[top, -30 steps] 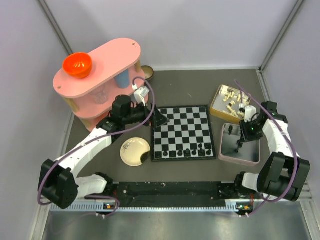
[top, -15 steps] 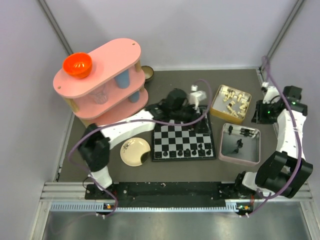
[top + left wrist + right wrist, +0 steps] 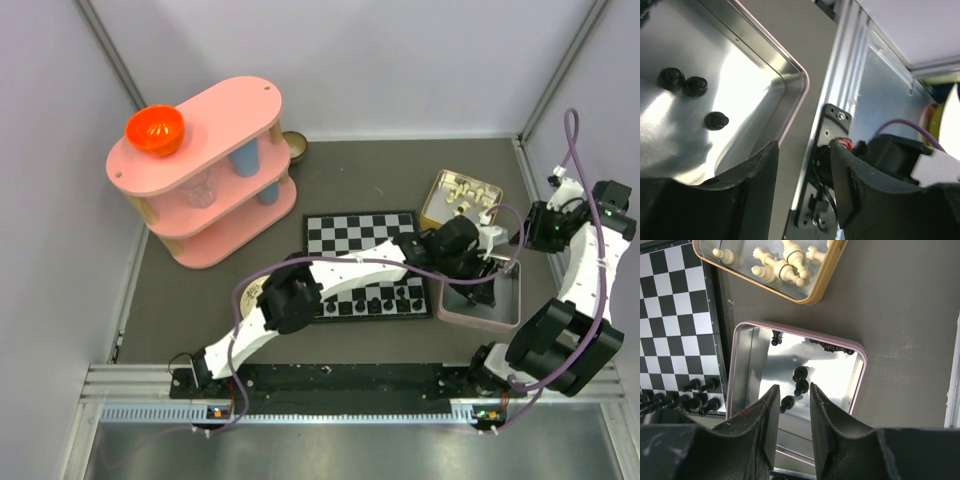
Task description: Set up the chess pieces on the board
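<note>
Here the left gripper hangs half-open, empty; three pieces lie in the tray beside it. The right gripper is slightly parted, empty.

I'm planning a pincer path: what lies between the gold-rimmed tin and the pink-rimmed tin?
Only bare dark tabletop separates the gold-rimmed tin from the pink-rimmed tin, as the right wrist view shows.

The board was checked black and white; the chess pieces glossy black; the tin silver, rimmed pink.
</note>
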Robot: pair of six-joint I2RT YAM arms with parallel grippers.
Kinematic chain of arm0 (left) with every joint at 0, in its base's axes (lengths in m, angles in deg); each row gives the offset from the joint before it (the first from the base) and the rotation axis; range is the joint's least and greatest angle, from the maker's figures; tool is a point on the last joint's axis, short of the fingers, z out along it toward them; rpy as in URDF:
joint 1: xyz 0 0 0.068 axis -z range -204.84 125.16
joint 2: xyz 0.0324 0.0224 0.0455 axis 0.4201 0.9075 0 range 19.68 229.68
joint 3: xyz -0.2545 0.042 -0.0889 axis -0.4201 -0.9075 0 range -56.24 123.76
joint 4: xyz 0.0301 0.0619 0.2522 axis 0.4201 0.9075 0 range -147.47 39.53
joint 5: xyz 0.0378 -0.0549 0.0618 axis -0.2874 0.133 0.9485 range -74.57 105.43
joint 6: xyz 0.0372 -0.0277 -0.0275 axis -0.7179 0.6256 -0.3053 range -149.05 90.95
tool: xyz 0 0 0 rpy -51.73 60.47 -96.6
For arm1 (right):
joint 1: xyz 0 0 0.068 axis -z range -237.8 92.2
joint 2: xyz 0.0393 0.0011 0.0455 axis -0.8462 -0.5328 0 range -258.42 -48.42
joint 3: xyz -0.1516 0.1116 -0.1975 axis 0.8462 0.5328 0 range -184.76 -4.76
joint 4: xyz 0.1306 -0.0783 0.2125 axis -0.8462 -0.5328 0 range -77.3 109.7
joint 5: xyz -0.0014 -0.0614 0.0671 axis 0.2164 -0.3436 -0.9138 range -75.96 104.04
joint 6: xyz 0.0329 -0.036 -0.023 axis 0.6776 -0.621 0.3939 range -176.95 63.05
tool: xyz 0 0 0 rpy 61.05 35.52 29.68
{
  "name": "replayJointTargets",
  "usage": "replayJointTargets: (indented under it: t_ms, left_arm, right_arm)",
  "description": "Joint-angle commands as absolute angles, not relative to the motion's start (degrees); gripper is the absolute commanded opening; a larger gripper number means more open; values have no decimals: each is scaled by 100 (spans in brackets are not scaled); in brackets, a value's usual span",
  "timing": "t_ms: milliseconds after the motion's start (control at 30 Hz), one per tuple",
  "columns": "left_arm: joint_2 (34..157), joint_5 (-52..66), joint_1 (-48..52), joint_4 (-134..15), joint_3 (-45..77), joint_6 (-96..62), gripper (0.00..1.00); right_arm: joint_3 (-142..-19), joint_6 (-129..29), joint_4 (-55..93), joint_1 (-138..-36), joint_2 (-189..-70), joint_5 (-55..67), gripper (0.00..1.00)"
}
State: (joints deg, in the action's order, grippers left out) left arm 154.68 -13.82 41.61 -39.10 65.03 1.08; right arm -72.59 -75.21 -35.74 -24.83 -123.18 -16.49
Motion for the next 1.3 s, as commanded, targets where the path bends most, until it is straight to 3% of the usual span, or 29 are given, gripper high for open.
replayJointTargets:
  t_ms: [0,300,1267]
  left_arm:
    - [15811,-602,4283,-3787,7128,66,50]
    - [16066,611,4389,-3567,7303,-408,47]
    - [16672,1007,4573,-3462,7709,-620,36]
  right_arm:
    - [-7200,-7523,-3523,-2300,-12251,-1980,30]
    - [-6822,-7637,-3523,-2247,-11996,-1936,30]
    - [-6725,-7628,-3453,-2168,-12154,-1963,30]
